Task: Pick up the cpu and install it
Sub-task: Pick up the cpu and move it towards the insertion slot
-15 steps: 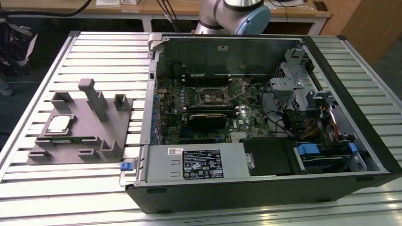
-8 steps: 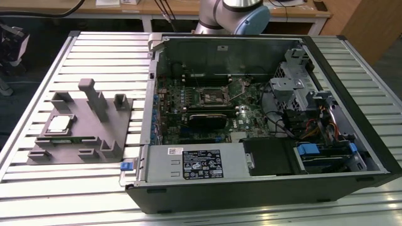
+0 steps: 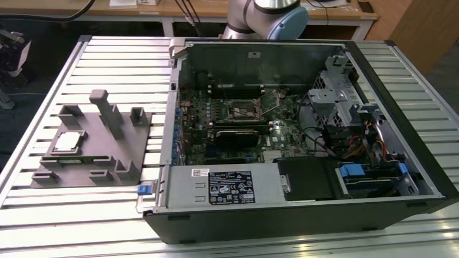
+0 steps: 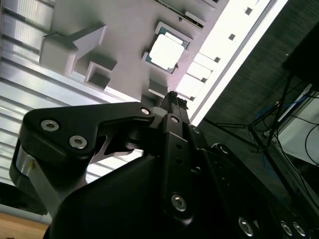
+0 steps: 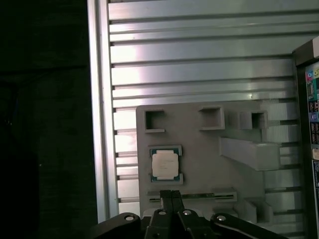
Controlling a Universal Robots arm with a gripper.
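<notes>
The cpu is a small pale silver square. It lies flat in a recess of the grey fixture, on the slatted table at the exterior view's left. Both wrist views look down on the cpu from above. My gripper hangs over the fixture, its two black fingers pressed together with nothing between them. The tips are apart from the chip and sit near the fixture's slot holding a thin green memory strip.
An open computer case lies at the exterior view's right, with the motherboard's square socket exposed and a white-labelled silver box at its front. Grey posts rise from the fixture. The table's edge runs close beside the fixture.
</notes>
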